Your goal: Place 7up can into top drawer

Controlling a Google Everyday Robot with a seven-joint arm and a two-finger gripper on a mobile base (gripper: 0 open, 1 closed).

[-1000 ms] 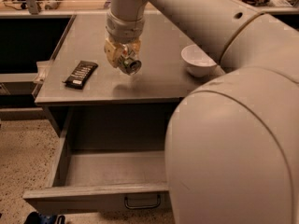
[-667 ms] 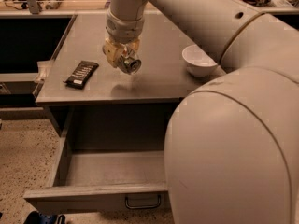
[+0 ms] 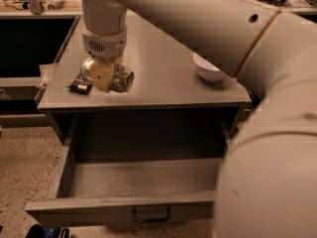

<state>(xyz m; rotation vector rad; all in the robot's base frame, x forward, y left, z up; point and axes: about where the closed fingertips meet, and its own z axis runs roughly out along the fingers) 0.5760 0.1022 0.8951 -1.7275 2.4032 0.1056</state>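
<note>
- The pick looks done: the gripper (image 3: 106,79), at about 10 o'clock from the middle of the view, is closed on the 7up can (image 3: 122,78). One yellowish finger (image 3: 102,76) lies across the can's side.
- The can is carried on its side, with a silver end facing toward 3 o'clock. It sits just over the front part of the grey cabinet top (image 3: 163,81). It is held clear of that surface.
- The top drawer (image 3: 143,178) is pulled well out at 6 o'clock, its floor bare and its bar handle (image 3: 151,214) showing on the front panel. Nothing needs opening.
- What remains, as I judge it, is to carry the can past the cabinet's front edge toward 5 or 6 o'clock, lower it into the drawer and let go. The task is perhaps halfway along.
- The arm (image 3: 198,19) comes in from 4 o'clock and bends across the top of the view. Its wrist section (image 3: 103,29) drops straight down, so the gripper points downward at the cabinet.
- A black snack packet (image 3: 80,87) lies just beside the gripper at its 9 o'clock, and a white bowl (image 3: 208,68) stands well apart at 3 o'clock. Neither is in the path to the drawer.
</note>
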